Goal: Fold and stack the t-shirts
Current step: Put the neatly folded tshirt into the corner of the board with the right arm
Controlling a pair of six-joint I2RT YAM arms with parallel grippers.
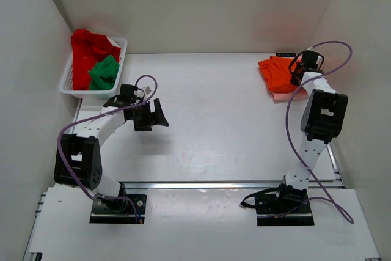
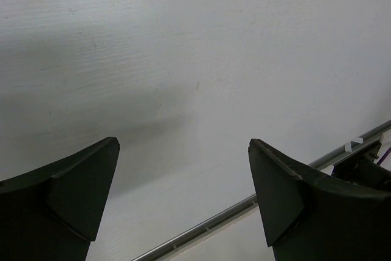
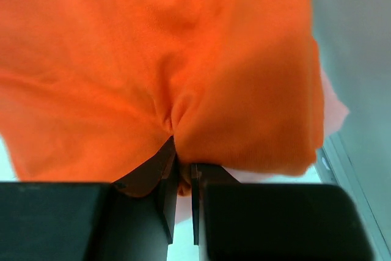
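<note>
The orange t-shirt (image 1: 276, 73) lies bunched at the far right corner of the worktop (image 1: 220, 120). It sits on top of the pale pink t-shirt (image 1: 287, 96), of which only a strip shows along the near and right edges. In the right wrist view orange cloth fills almost the whole picture, with a sliver of pink at its right side.

The right pincer (image 3: 183, 154) is down on this pile. Its two dark fingers are drawn nearly together, nipping a small fold of the orange cloth, and creases in the cloth run towards that fold.

The red t-shirt (image 1: 84, 50) and the green t-shirt (image 1: 104, 73) are both crumpled in the white basket (image 1: 73, 91) at the far left corner. The red one is heaped against the far side and spills over the rim, and the green one lies on it nearer the front.

The left pincer (image 2: 183, 145) is over the bare worktop, near the basket but apart from it, on its near right. Its jaws are spread wide with nothing between them. Its wrist camera shows only the white surface and a metal rail running along the lower right.
</note>
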